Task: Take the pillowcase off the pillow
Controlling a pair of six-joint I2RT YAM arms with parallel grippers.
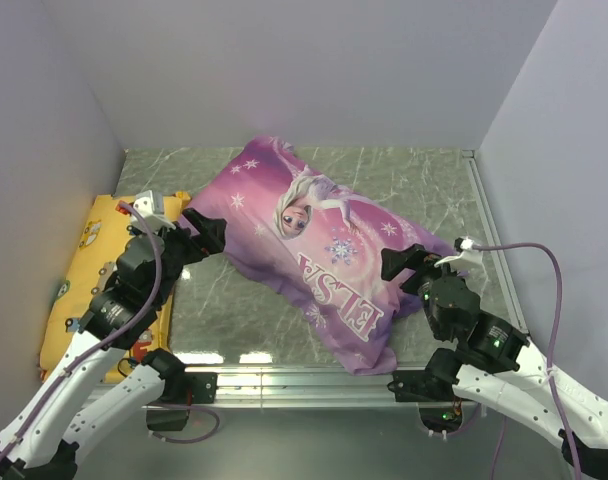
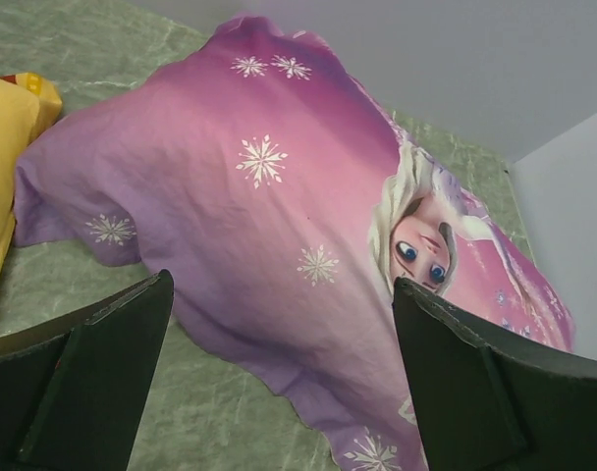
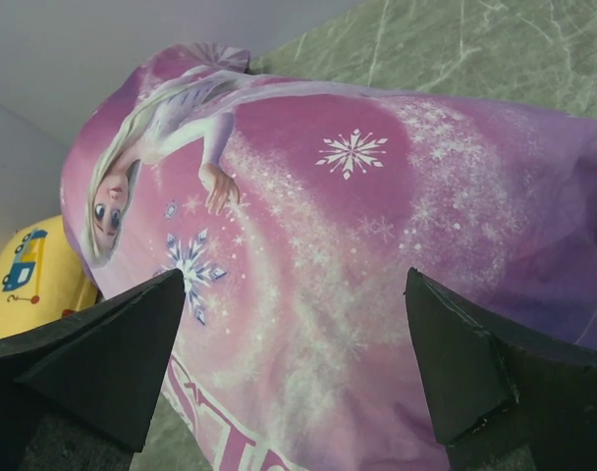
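The purple-pink pillowcase [image 1: 319,250] with the princess, snowflakes and "ELSA" lettering lies diagonally across the table and looks empty. The pillow is not inside it. My left gripper [image 1: 206,235] is open at the pillowcase's left edge; the left wrist view shows the cover [image 2: 279,196] between and beyond the wide-apart jaws, not touched. My right gripper [image 1: 402,265] is open at the pillowcase's right side; the right wrist view shows the printed fabric [image 3: 328,216] filling the space between the jaws.
A yellow vehicle-print pillow [image 1: 89,280] lies along the left wall under my left arm. The marbled green table [image 1: 414,190] is enclosed by white walls. A metal rail [image 1: 284,375] runs along the near edge.
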